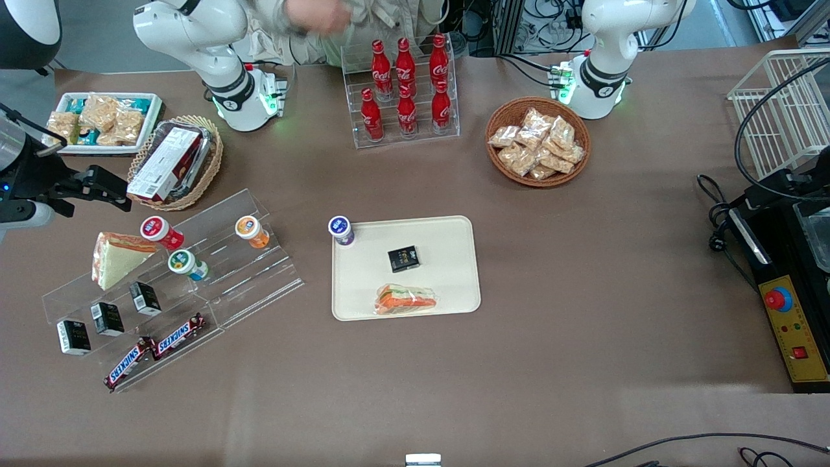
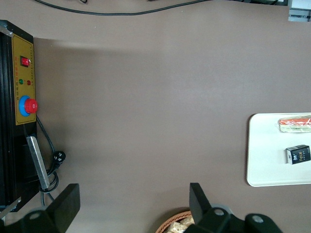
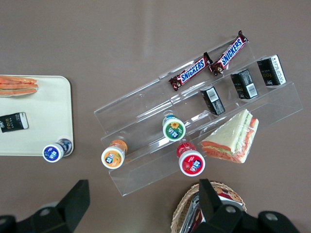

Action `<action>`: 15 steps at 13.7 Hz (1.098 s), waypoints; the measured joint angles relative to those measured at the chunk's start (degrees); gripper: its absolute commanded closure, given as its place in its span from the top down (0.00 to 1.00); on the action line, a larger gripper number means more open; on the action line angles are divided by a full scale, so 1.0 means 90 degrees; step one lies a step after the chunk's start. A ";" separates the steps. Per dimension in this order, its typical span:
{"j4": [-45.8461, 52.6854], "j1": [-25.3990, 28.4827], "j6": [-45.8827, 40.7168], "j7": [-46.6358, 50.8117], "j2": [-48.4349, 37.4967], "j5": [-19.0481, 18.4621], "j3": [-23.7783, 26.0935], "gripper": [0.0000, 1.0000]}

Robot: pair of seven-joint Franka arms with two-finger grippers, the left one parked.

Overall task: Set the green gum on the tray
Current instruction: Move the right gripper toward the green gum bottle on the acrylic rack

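Observation:
The green gum [image 1: 185, 263] stands on the middle step of a clear acrylic stepped rack [image 1: 253, 285], lid up, with a white-rimmed green lid; it also shows in the right wrist view [image 3: 174, 128]. The cream-beige tray [image 1: 447, 233] lies mid-table and holds a purple-lidded bottle [image 1: 340, 230] at one corner, a small black box [image 1: 403, 258] and a wrapped sandwich [image 1: 405, 300]. The tray also shows in the right wrist view [image 3: 43, 111]. My gripper [image 1: 107, 188] is open and empty, high above the table at the working arm's end, farther from the front camera than the green gum; it also shows in the right wrist view [image 3: 143, 194].
The rack also holds a red-lidded bottle [image 1: 157, 231], an orange-lidded bottle [image 1: 249, 230], a wedge sandwich [image 1: 113, 256], three small black boxes and two Snickers bars [image 1: 155, 350]. A wicker basket with a box [image 1: 172, 162] sits beside the gripper. A white snack tray [image 1: 104, 120], a cola rack and a snack basket stand farther back.

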 measured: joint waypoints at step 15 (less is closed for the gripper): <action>-0.0624 -0.0056 0.1095 -0.3211 0.0242 0.0000 -0.0260 1.00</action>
